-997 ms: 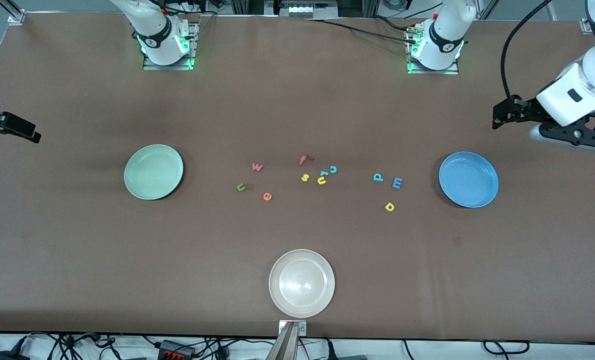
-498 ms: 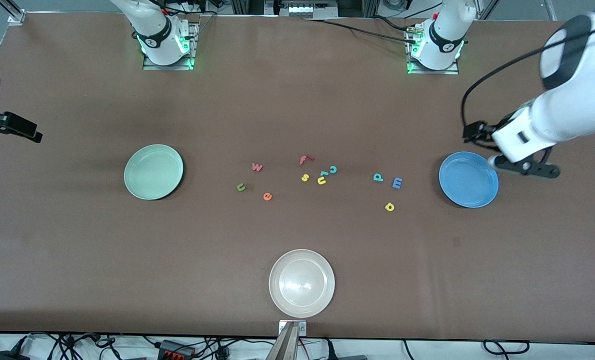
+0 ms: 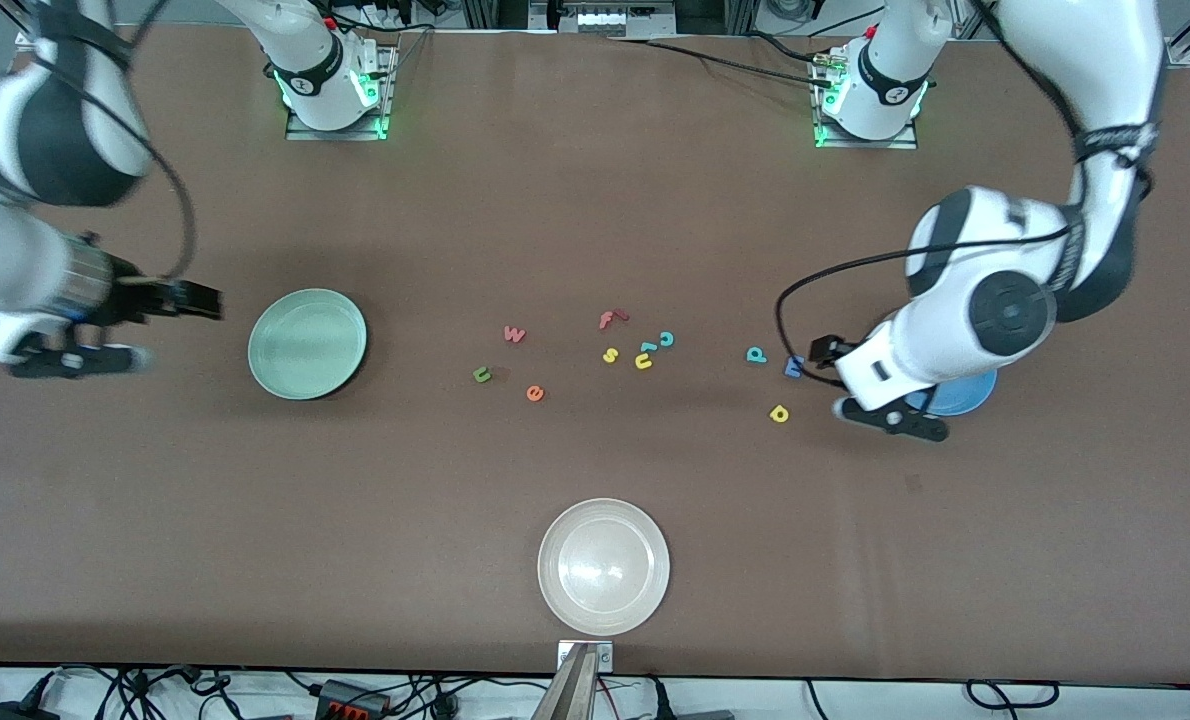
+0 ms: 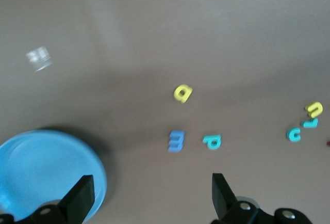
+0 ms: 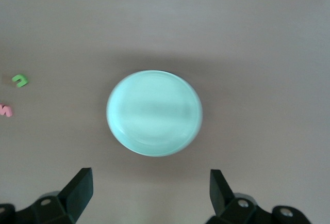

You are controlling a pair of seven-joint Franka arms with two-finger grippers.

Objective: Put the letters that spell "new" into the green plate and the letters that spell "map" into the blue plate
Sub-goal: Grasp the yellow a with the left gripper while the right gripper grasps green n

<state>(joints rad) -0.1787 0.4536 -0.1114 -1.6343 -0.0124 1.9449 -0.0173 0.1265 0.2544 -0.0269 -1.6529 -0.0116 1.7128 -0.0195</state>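
Observation:
The green plate (image 3: 307, 344) (image 5: 154, 113) lies toward the right arm's end of the table. My right gripper (image 3: 110, 335) (image 5: 149, 188) hangs open and empty over bare table just beside it. The olive "n" (image 3: 482, 374) (image 5: 20, 80), orange "e" (image 3: 534, 393) and pinkish "w" (image 3: 514, 334) lie mid-table. My left arm covers most of the blue plate (image 3: 960, 397) (image 4: 46, 172). My left gripper (image 3: 860, 395) (image 4: 150, 193) is open and empty over the table between that plate and the blue "m" (image 3: 793, 367) (image 4: 176, 141). The teal "p" (image 3: 756, 354) (image 4: 212, 141) and yellow "a" (image 3: 779, 413) (image 4: 182, 93) lie close by.
A red "f" (image 3: 608, 319), yellow "s" (image 3: 610, 354), yellow "u" (image 3: 643, 362), teal "l" (image 3: 648, 347) and teal "c" (image 3: 666, 338) cluster at mid-table. A white plate (image 3: 603, 566) sits near the front camera's edge.
My left arm swung in from the table's end to over the blue plate's edge near the "m". My right arm came in toward the green plate. Both grippers stayed open.

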